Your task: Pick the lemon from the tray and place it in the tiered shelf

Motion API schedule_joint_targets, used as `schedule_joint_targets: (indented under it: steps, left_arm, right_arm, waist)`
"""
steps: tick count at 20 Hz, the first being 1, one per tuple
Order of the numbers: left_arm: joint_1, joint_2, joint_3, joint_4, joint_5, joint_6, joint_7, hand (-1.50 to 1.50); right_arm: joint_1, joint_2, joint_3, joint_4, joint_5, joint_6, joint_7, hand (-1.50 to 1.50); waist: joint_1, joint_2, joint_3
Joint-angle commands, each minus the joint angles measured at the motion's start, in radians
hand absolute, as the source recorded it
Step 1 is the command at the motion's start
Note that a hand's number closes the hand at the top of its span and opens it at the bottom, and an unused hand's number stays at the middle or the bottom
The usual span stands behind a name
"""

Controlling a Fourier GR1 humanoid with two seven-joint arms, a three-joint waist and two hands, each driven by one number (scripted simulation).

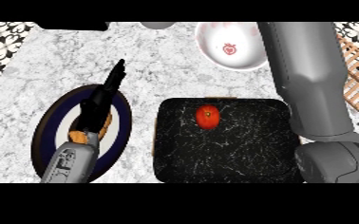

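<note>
Red, not yellow: the round fruit [207, 116] answering to the task's lemon lies on the black marbled tray [245, 161], toward 12 o'clock of its middle, with no marked long axis. The left hand [98, 103] hovers over a dark plate [49, 123], fingers straight, holding nothing. The fruit lies at its 3 o'clock, well apart. The right forearm [308, 85] passes nearer, at the fruit's 3 o'clock; the right hand is out of view. Beyond it show wooden slats [348, 71], likely the shelf. Judgement: the right arm is better placed.
</note>
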Motion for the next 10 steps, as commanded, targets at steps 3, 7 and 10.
schedule_joint_targets:
  steps: [3,7,10]
  left_arm:
    - [-0.001,0.023,0.027,-0.021,0.027,-0.025,0.014,0.0]
    - [-0.02,0.014,0.021,0.018,0.002,-0.009,-0.005,0.0]
    - [0.017,0.009,0.013,-0.039,0.006,-0.006,0.025,0.0]
  right_arm:
    - [-0.07,-0.081,-0.083,0.067,0.078,-0.013,0.184,1.5]
    - [-0.099,-0.05,-0.092,0.051,0.14,0.045,0.206,1.5]
    - [-0.107,-0.131,-0.132,0.101,0.152,0.027,0.132,1.5]
  waist:
    - [0.005,0.004,0.001]
    - [-0.017,-0.001,0.0]
    - [-0.005,0.0,0.001]
